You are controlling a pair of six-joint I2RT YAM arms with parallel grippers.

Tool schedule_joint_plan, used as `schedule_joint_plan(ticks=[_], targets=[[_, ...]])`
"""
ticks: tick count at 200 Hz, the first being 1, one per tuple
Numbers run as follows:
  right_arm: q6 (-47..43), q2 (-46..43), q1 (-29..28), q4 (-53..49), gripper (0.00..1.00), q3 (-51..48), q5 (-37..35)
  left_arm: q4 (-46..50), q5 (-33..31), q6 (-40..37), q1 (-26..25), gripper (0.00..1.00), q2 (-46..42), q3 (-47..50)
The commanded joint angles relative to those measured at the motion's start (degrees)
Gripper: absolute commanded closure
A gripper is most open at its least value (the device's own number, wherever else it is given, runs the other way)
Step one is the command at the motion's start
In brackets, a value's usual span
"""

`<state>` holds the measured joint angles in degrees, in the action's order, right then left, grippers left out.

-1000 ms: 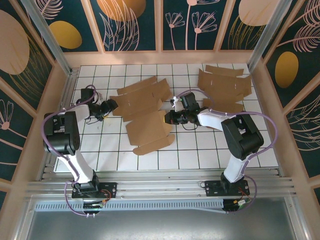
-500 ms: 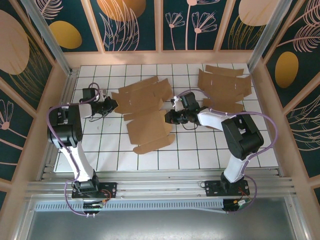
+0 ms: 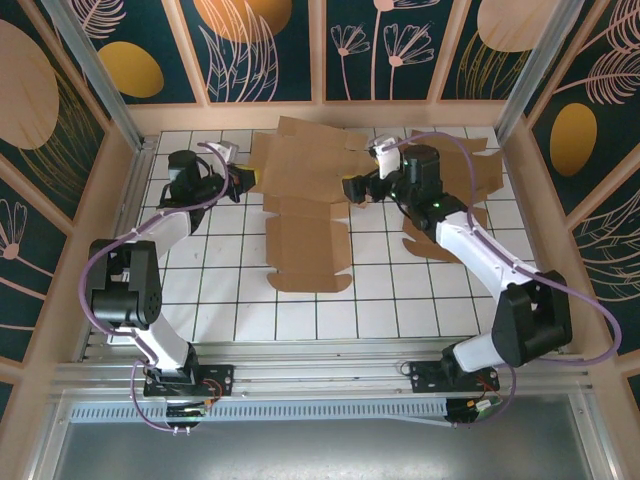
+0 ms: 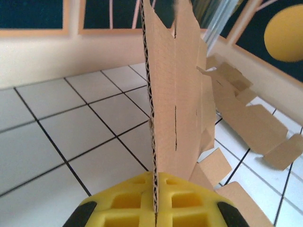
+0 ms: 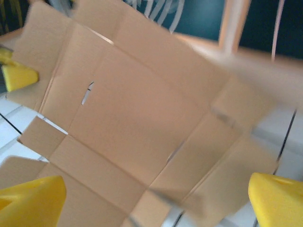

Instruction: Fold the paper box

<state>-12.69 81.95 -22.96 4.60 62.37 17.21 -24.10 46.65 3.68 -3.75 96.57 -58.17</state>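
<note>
Folding has barely begun: the box (image 3: pixel 305 215) is one unfolded sheet, far end lifted off the table (image 3: pixel 200 300), no wall or flap formed. The left gripper (image 4: pixel 154 191) is clamped on its edge, sheet edge-on between the fingers. The right gripper (image 3: pixel 352 188) gapes empty, sheet just ahead of its fingers (image 5: pixel 33 203)

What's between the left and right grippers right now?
The unfolded box blank. In the top view its lifted far panel spans the gap from the left gripper, shut on its edge, to the open right gripper.
</note>
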Motion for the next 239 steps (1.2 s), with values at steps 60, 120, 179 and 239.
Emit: schedule_joint_plan(ticks=[60,120,179,239], targets=[[-48.28,16.64,4.21,-11.13,0.08,23.58,11.72,0.23,7.16,-27.76,-1.16,1.00,-4.55,4.39],[-48.66,29.72,4.99,-33.82,0.14,42.83,24.26,-0.96,6.45,-28.48,-1.09,1.00,-3.42,3.86],[-42.25,30.69,7.86,-40.13,0.12,48.75,31.27,-1.28,6.02,-28.38,-1.13,1.00,-2.71,3.69],[-44.47,29.36,7.29,-43.28,0.08,44.45,32.87,-2.09,6.74,-27.44,-1.11,1.00,-1.83,3.37]])
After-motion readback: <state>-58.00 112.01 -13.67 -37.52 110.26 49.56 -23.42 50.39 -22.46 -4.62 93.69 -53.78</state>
